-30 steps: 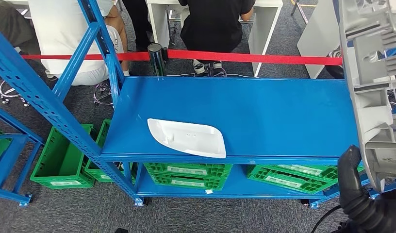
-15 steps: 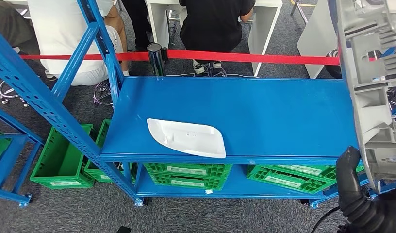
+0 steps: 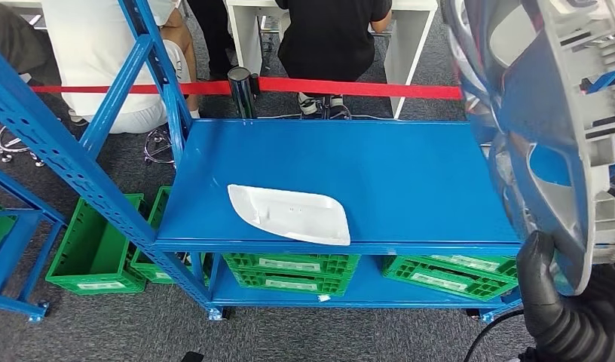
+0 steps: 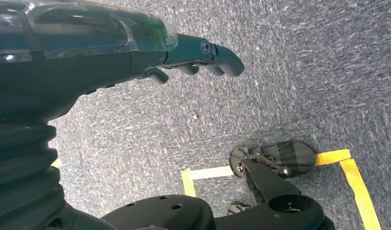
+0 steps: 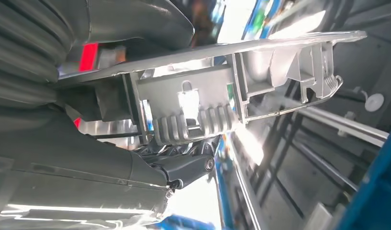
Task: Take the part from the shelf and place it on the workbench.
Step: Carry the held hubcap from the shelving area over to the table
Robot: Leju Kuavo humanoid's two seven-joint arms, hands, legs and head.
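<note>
My right hand point(image 3: 549, 302) grips silver part point(image 3: 546, 128), lifted off shelf point(image 3: 410, 173); left hand point(image 4: 184, 57) empty, fingers loosely curled; next, turn toward workbench

Blue shelf point(image 3: 410, 173), white plastic part point(image 3: 289, 213) lying flat near its front edge, possibly a cover

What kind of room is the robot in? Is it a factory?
Probably a workshop or robot test area, not a full factory. There is a blue metal shelf with a white plastic part on it, green storage crates underneath, and a red barrier tape in front of people seated at white desks.
</note>
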